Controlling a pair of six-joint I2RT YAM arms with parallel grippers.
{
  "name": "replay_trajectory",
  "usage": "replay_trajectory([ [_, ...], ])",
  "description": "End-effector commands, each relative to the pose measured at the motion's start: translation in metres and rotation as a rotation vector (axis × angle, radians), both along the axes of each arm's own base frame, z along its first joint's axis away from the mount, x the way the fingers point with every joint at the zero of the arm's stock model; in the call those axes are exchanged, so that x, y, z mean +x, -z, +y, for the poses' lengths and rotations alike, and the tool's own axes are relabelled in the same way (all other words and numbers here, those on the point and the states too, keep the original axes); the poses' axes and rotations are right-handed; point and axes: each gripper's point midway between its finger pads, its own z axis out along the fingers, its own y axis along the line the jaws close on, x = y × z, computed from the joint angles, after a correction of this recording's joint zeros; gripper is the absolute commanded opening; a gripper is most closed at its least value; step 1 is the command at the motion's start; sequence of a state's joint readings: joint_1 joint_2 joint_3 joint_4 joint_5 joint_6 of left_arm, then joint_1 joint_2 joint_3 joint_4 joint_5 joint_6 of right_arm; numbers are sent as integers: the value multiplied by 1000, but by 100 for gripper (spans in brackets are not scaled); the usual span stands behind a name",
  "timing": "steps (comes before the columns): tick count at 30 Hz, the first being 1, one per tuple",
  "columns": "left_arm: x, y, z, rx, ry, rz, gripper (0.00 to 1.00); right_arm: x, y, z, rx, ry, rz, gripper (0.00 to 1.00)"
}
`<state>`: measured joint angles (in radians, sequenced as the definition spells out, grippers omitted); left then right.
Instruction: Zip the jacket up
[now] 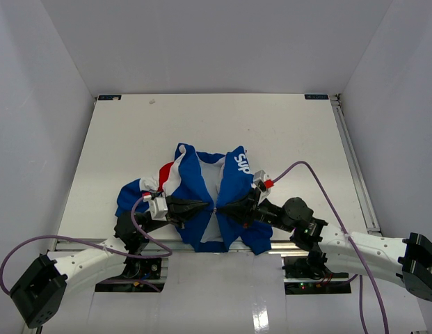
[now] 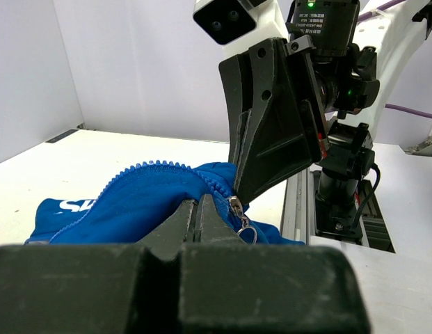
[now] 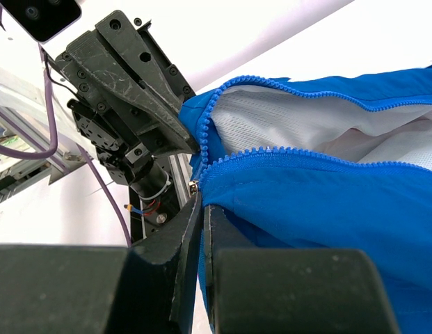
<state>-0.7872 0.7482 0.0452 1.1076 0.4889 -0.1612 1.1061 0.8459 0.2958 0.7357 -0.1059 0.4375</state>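
Jacket [image 1: 202,198]: lies on the white desk [image 1: 202,125], toward its near edge, between the two arms; front open, white lining [image 3: 306,118] showing between the blue panels; white lettering [image 1: 241,163] on the panel at the right arm's side; red and white cloth bunched at the left arm's side.
Left end effector [image 1: 207,206]: well above the desk, over the middle of the jacket, pointing at the front opening; fingers pressed together, tips pinching the blue edge just beside the zipper pull [image 2: 238,212].
Right end effector [image 1: 222,207]: opposite the left one, tip almost meeting tip over the opening; fingers closed on the other blue edge, blue cloth showing in the slit between them; the zipper teeth [image 3: 271,153] run away from the tips.
Zipper: unjoined along the length in view; the two rows spread apart toward the collar.
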Motion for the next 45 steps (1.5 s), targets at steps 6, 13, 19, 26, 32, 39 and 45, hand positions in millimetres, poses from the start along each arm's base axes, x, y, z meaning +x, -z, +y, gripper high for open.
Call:
replay_trajectory([
  [6, -19, 44, 4, 76, 67, 12, 0, 6, -27, -2, 90, 36, -26, 8],
  [13, -23, 44, 3, 81, 89, 4, 0, 8, -27, -6, 94, 52, -22, 8],
  [19, -23, 47, 1, 96, 97, 14, 0, 9, -28, -7, 100, 64, -19, 8],
  [26, -22, 50, -2, 115, 108, 31, 0, 9, -27, -8, 98, 64, -21, 8],
  [32, -25, 52, -5, 134, 135, 42, 0, 8, -24, -10, 86, 67, -31, 8],
  [39, -27, 55, -7, 148, 154, 56, 0, 7, -24, -11, 82, 65, -46, 8],
  [45, -25, 49, -7, 129, 148, 80, 16, 5, -17, -9, 64, 46, -47, 8],
])
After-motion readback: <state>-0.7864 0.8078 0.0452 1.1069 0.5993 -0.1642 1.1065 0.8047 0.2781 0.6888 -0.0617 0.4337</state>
